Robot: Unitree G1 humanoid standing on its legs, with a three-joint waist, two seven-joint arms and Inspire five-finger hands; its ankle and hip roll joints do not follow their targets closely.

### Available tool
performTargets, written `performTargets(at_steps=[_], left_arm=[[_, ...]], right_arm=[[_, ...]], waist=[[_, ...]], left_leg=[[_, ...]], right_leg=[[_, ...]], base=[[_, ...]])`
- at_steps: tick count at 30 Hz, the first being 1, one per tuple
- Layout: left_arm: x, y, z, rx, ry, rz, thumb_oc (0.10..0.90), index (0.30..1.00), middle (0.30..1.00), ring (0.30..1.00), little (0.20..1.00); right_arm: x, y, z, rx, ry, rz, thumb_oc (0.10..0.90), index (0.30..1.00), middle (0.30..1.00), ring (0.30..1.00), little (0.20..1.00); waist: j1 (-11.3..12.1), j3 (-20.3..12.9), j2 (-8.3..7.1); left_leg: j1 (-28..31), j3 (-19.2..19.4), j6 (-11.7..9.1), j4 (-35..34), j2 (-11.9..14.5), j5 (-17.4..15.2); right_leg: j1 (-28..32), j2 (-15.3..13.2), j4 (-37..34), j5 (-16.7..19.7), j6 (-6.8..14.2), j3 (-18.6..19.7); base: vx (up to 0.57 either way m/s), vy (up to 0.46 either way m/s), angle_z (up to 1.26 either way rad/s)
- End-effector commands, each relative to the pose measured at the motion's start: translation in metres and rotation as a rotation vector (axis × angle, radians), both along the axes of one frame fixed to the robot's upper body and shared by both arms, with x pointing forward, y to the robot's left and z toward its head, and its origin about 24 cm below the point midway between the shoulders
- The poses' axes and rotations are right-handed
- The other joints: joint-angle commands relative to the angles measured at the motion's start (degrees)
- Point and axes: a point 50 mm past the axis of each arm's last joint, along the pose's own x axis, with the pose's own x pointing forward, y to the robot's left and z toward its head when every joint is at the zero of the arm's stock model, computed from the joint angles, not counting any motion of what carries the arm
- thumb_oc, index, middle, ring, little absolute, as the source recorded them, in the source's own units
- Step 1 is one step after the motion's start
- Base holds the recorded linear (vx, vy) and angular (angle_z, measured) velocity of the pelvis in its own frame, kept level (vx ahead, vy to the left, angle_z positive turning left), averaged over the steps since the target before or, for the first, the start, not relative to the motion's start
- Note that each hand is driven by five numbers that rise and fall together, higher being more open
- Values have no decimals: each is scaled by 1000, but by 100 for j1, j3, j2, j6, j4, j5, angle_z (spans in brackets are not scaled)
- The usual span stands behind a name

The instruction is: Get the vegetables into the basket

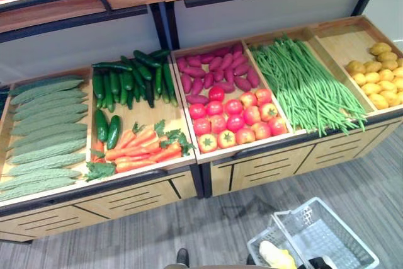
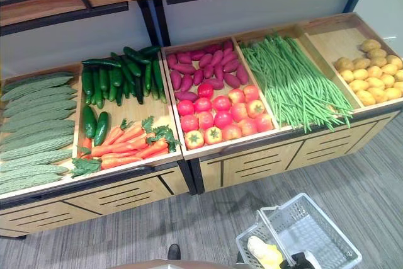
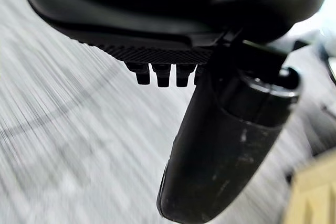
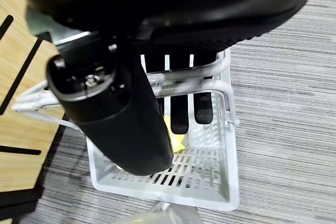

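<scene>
The right robot hand [image 4: 157,93] curls round the handles of the white basket [image 1: 340,231], carrying it low beside the vegetables [image 1: 230,114] in the stand, while the left robot hand [image 3: 220,145] hangs open, holding nothing.

No text, labels, numbers or signs can be read anywhere in these views.
</scene>
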Motion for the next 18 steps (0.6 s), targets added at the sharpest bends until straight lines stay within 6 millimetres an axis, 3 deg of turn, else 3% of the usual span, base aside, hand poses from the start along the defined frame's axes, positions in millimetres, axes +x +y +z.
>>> performTargets(at_steps=[1, 4, 5, 6, 7, 8, 9, 10, 11, 13, 14, 15, 16, 17, 18], left_arm=[[18, 80, 44, 313, -13, 22, 900, 1000, 1000, 1000, 1000], [61, 127, 79, 508, -87, -111, 900, 1000, 1000, 1000, 1000], [138, 239, 270, 911, -194, -209, 900, 1000, 1000, 1000, 1000], [242, 181, 215, 969, -311, -529, 900, 1000, 1000, 1000, 1000], [289, 135, 246, 1274, -514, -504, 900, 1000, 1000, 1000, 1000], [283, 159, 264, 1245, -377, -668, 900, 1000, 1000, 1000, 1000], [284, 159, 265, 1248, -380, -671, 900, 1000, 1000, 1000, 1000], [253, 179, 254, 1215, -221, -600, 900, 1000, 1000, 1000, 1000], [253, 179, 254, 1214, -221, -601, 900, 1000, 1000, 1000, 1000], [295, 118, 213, 1179, -355, -854, 900, 1000, 1000, 1000, 1000], [304, 100, 209, 1207, -400, -883, 900, 1000, 1000, 1000, 1000], [323, 59, 202, 1216, -465, -1101, 900, 1000, 1000, 1000, 1000], [323, 59, 202, 1216, -465, -1101, 900, 1000, 1000, 1000, 1000], [334, 35, 200, 1230, -494, -1232, 900, 1000, 1000, 1000, 1000], [354, 66, 280, 1537, -384, -1386, 900, 1000, 1000, 1000, 1000]], right_arm=[[27, 14, -1, 40, -103, 21, 400, 300, 300, 300, 300], [29, 14, 1, 36, -115, 56, 400, 300, 300, 300, 300], [43, -10, 13, 23, -107, 96, 400, 300, 300, 300, 300], [56, 11, 9, 33, -166, 151, 400, 300, 300, 300, 300], [57, 19, 7, 14, -191, 182, 400, 300, 300, 300, 300], [49, 19, 5, 11, -165, 201, 400, 300, 300, 300, 300], [49, 20, 5, 14, -166, 199, 400, 300, 300, 300, 300], [38, 16, 2, -1, -122, 156, 400, 300, 300, 300, 300], [37, 15, 3, -2, -122, 155, 400, 300, 300, 300, 300], [51, 12, 8, -32, -177, 145, 400, 300, 300, 300, 300], [54, 13, 8, -39, -186, 150, 400, 300, 300, 300, 300], [58, 15, 9, -44, -196, 162, 400, 300, 300, 300, 300], [58, 15, 9, -44, -195, 162, 400, 300, 300, 300, 300], [62, 16, 10, -45, -210, 163, 400, 300, 300, 300, 300], [65, 3, 16, -61, -211, 185, 400, 300, 300, 300, 300]], waist=[[35, 448, -494], [-31, 439, -473], [-321, 385, -357], [-380, 390, -456], [-268, 380, -516], [-304, 351, -460], [-295, 339, -482], [-344, 391, -508], [-343, 386, -503], [-422, 518, -578], [-418, 521, -595], [-413, 575, -625], [-412, 576, -624], [-406, 614, -639], [-510, 593, -615]], left_leg=[[13, -9, -129, 11, 14, 3], [27, 3, -142, 11, 13, -6], [109, 125, -187, 11, 39, -61], [113, 153, -192, 11, 29, -57], [133, 155, -194, 11, 33, -93], [110, 142, -185, 11, 28, -63], [78, 137, -181, 11, 20, -43], [83, 157, -194, 11, 18, -47], [79, 156, -193, 11, 17, -47], [62, 161, -191, 11, 24, -43], [27, 161, -184, 11, 21, -29], [-13, 127, -176, 11, 17, -26], [-12, 127, -176, 11, 17, -26], [-46, 108, -172, 11, 15, -25], [-39, 167, -196, 11, 37, -23]], right_leg=[[108, -520, -4, 171, 452, 34], [114, -531, -4, 176, 475, 40], [137, -511, -4, 166, 527, 100], [132, -532, -4, 174, 537, 117], [134, -529, -4, 159, 558, 139], [112, -532, -4, 190, 559, 140], [84, -539, -4, 204, 558, 138], [61, -541, -4, 211, 568, 156], [58, -542, -4, 210, 569, 155], [26, -537, -4, 206, 561, 180], [-3, -544, -4, 224, 554, 185], [-6, -547, -4, 224, 544, 170], [-6, -547, -4, 224, 544, 170], [-14, -547, -4, 222, 536, 161], [-23, -544, -4, 235, 560, 203]], base=[[19, 13, 8], [38, 20, 18], [70, 40, 14], [91, 24, 18], [22, 9, 24], [7, -9, 5], [-44, -5, -5], [-30, -4, -38], [-58, -1, -75], [-47, -2, -77], [-27, -10, -9], [-20, -5, 12], [-20, -5, 13], [2, 15, 14], [15, 41, 3]])
